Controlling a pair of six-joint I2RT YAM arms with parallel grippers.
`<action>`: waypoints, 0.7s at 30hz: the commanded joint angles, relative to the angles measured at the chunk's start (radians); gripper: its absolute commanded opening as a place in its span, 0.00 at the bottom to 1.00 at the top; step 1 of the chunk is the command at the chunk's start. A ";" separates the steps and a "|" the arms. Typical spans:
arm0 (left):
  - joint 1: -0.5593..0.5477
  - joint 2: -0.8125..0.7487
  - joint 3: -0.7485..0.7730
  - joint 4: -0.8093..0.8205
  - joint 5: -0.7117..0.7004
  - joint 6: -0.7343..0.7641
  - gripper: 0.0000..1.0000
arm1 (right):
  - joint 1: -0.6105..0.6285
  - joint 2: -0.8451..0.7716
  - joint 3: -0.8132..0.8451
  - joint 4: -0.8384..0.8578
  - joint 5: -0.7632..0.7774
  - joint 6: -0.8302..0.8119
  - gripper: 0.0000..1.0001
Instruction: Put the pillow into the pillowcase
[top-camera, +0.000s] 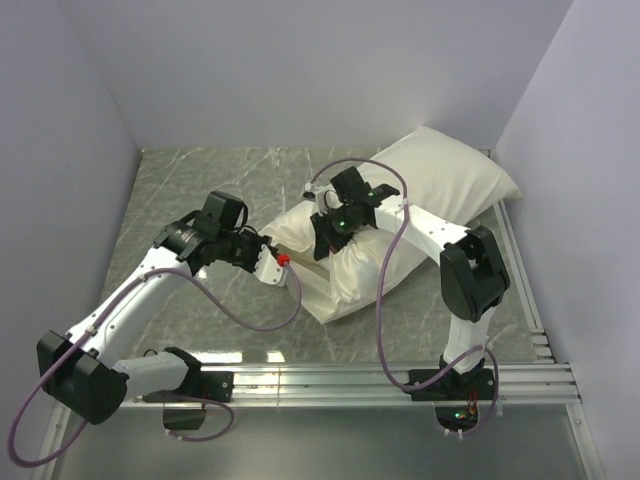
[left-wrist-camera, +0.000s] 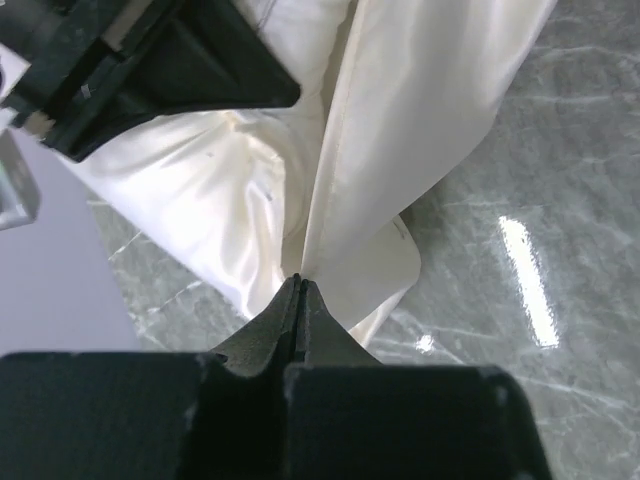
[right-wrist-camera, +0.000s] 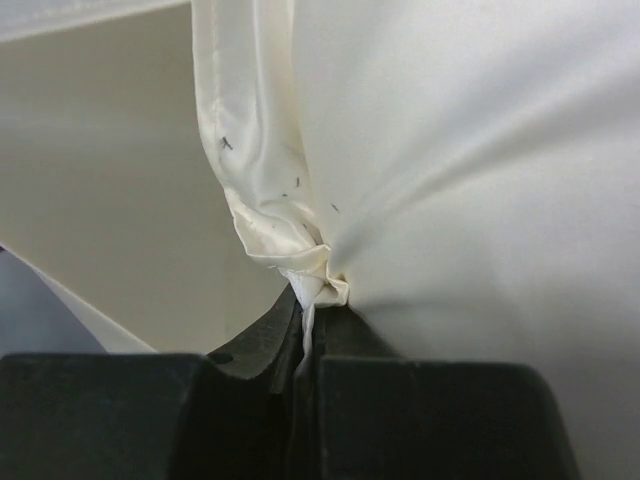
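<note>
Pinching limp cream fabric pillowcase (top-camera: 340, 285), left gripper (left-wrist-camera: 298, 285) clenched on hem, right gripper (right-wrist-camera: 318, 300) clenched on bunched cloth, plump white pillow (top-camera: 455, 175) far right.

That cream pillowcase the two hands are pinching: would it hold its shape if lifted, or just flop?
Probably flop: the pillowcase bunches into tight folds where the right hand pinches it. It seems light, since the left hand holds its thin edge by the fingertips alone. Its sheen hints it could slip.
</note>
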 joint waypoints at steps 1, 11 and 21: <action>0.003 -0.008 0.043 -0.052 -0.043 -0.012 0.00 | 0.034 0.023 0.026 -0.110 0.005 -0.121 0.00; -0.002 -0.088 -0.015 -0.113 -0.060 0.014 0.00 | -0.015 0.012 0.129 -0.369 -0.080 -0.303 0.14; -0.097 -0.170 -0.210 0.023 -0.024 -0.107 0.00 | 0.103 0.061 0.579 -0.357 0.002 -0.139 0.68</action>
